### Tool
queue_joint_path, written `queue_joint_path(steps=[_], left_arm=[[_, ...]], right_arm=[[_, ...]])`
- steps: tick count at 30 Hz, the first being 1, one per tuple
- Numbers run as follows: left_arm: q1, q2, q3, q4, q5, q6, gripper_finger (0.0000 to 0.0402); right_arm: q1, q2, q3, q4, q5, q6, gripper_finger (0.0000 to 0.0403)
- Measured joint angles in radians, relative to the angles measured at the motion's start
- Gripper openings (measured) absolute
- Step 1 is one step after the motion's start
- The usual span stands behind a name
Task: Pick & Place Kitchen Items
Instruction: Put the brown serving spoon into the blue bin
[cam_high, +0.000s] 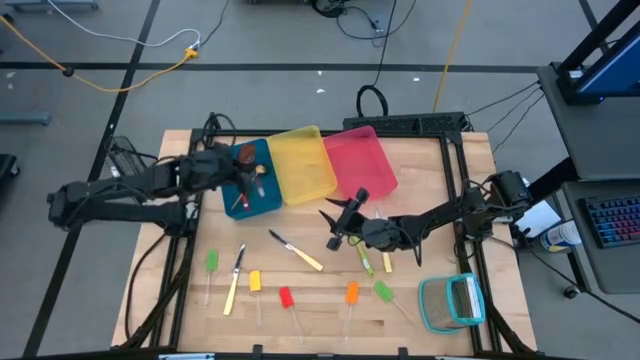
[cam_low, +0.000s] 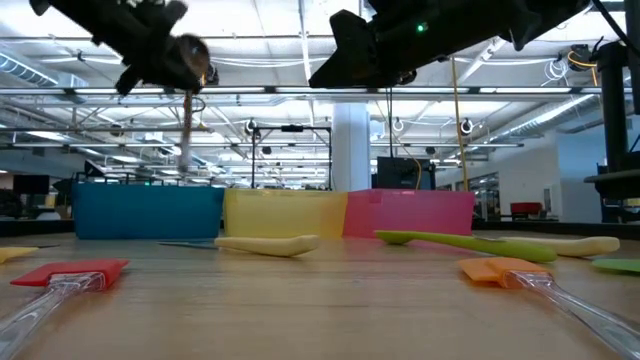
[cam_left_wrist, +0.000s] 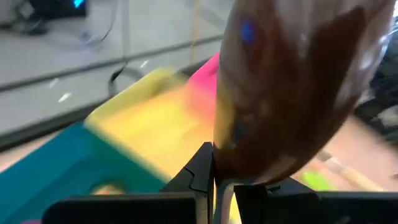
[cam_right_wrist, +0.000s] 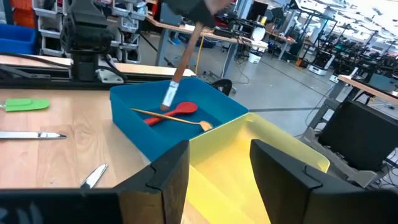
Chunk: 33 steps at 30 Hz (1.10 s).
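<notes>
My left gripper (cam_high: 240, 160) is shut on a brown spoon (cam_low: 187, 100) above the blue bin (cam_high: 250, 180). The spoon's handle (cam_right_wrist: 180, 68) hangs down over the bin. A red spoon (cam_right_wrist: 177, 112) and a thin tan utensil (cam_right_wrist: 180, 119) lie in the blue bin. My right gripper (cam_high: 338, 226) is open and empty above the table, near the pink bin (cam_high: 362, 160). Several utensils lie flat on the table: yellow-handled knives (cam_high: 297, 250), a green spoon (cam_high: 365, 258), and clear-handled sticks with green (cam_high: 212, 262), yellow (cam_high: 255, 282), red (cam_high: 286, 297) and orange (cam_high: 352, 293) heads. My left gripper pinches the brown spoon at its bowl end (cam_left_wrist: 217, 174) between its two fingers; the bowl (cam_left_wrist: 286, 93) stands out past the fingertips. The spoon is lifted clear. Its handle hangs nearly straight down, and the handle's pale end (cam_right_wrist: 169, 99) is about level with the blue bin's rim.
The blue, yellow (cam_high: 300, 162) and pink bins stand side by side at the table's far middle. A teal-framed square object (cam_high: 452, 302) lies at the near right. Bare wood shows between the bins and the row of utensils near the front edge.
</notes>
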Motion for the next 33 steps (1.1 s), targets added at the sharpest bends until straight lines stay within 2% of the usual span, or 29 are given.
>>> queue_joint_path(steps=[2,6,10,14,17,24,33], left_arm=[[0.044,0.002,-0.007,-0.052,0.032,-0.01,0.0036],[0.122,0.018,-0.07,-0.026,0.131,-0.009,0.0036],[0.203,0.034,-0.16,0.089,0.205,-0.01,0.0036],[0.303,0.041,-0.254,0.236,0.322,-0.007,0.0036],[0.375,0.042,-0.306,0.288,0.398,-0.013,0.0037],[0.493,0.04,-0.379,0.332,0.485,0.042,0.0037],[0.565,0.043,-0.391,0.3,0.48,0.116,0.0037]], right_arm=[[0.0,0.0,0.0,0.0,0.0,0.011,0.0166],[-0.002,0.0,0.0,0.0,0.0,0.017,0.0166],[-0.002,0.0,0.0,0.0,0.0,0.017,0.0166],[-0.002,0.0,0.0,0.0,0.0,0.017,0.0166],[-0.002,0.0,0.0,0.0,0.0,0.017,0.0166],[-0.005,0.0,0.0,0.001,0.0,0.016,0.0167],[-0.015,0.0,0.0,0.001,0.0,0.017,0.0167]])
